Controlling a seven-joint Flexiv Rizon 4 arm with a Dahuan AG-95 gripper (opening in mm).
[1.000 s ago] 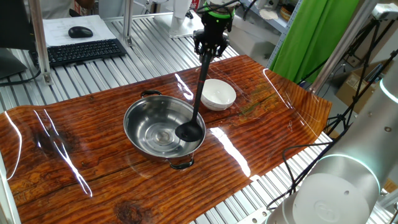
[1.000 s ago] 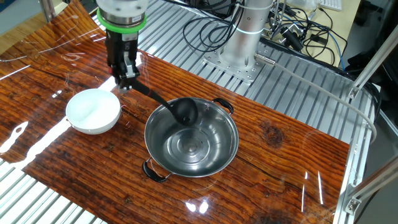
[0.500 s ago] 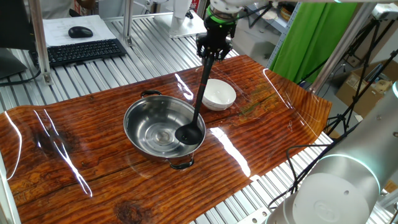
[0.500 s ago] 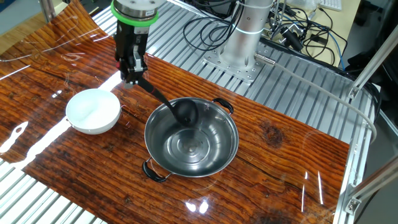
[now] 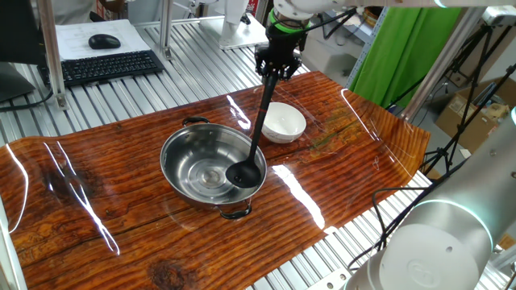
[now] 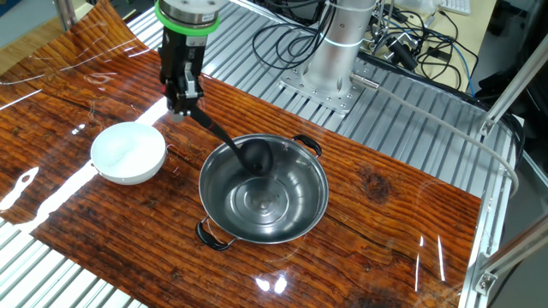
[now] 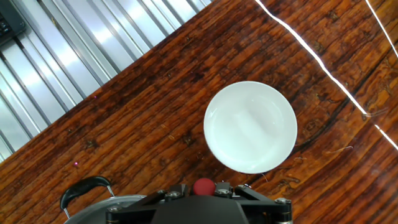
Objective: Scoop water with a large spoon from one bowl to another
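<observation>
My gripper (image 5: 274,68) (image 6: 182,101) is shut on the top of the black ladle's handle (image 5: 262,109) (image 6: 212,130). The ladle slants down into the large steel bowl (image 5: 193,153) (image 6: 295,210). Its cup (image 5: 243,172) (image 6: 255,154) sits low inside that bowl, near the rim. The small white bowl (image 5: 284,122) (image 6: 128,152) (image 7: 250,126) stands beside the steel bowl, below and a little aside of my gripper. In the hand view only the gripper's base and a red knob (image 7: 203,187) show; the fingertips are hidden. One dark loop handle (image 7: 84,190) of the steel bowl shows there.
The bowls stand on a glossy wooden board (image 5: 97,209) (image 6: 385,197) laid over a ribbed metal table. A keyboard (image 5: 105,66) and mouse (image 5: 103,41) lie at the back. The arm's base (image 6: 330,51) and cables (image 6: 411,43) stand behind the board.
The gripper shifted slightly towards the steel bowl a second ago and the ladle's cup sank a little lower into it. Almost nothing has moved in the last half second.
</observation>
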